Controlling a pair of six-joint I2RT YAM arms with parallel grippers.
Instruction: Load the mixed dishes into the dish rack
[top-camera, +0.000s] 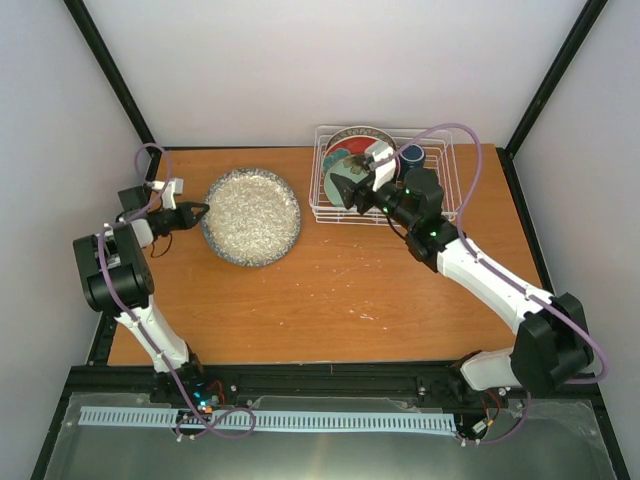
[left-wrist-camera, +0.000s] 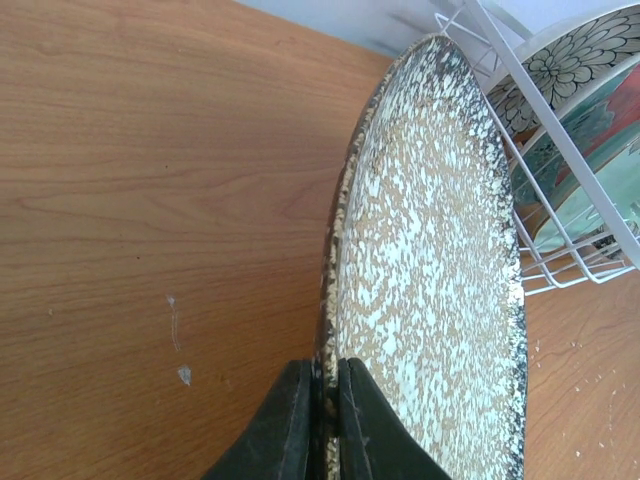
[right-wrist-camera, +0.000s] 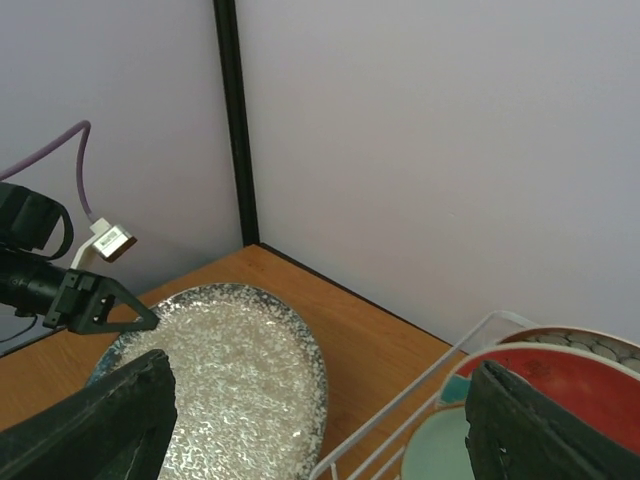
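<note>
The large speckled grey plate (top-camera: 251, 215) is tilted, its left rim raised off the table, left of the white wire dish rack (top-camera: 450, 160). My left gripper (top-camera: 200, 212) is shut on the plate's left rim; in the left wrist view its fingers (left-wrist-camera: 300, 420) pinch the rim of the plate (left-wrist-camera: 430, 280). My right gripper (top-camera: 352, 185) is open and empty over the rack's left part, pointing toward the plate (right-wrist-camera: 230, 380). In the rack stand the petal-patterned plate (left-wrist-camera: 570, 60), the red-rimmed teal plate (right-wrist-camera: 570, 385), the pale green plate (right-wrist-camera: 440, 450) and the dark blue mug (top-camera: 411, 154). The small bowl is hidden.
Grey walls and black frame posts (right-wrist-camera: 232, 120) close in the back and sides. The left arm's purple cable (top-camera: 150, 155) loops near the back left corner. The rack's wire rim (right-wrist-camera: 400, 410) lies just right of the speckled plate.
</note>
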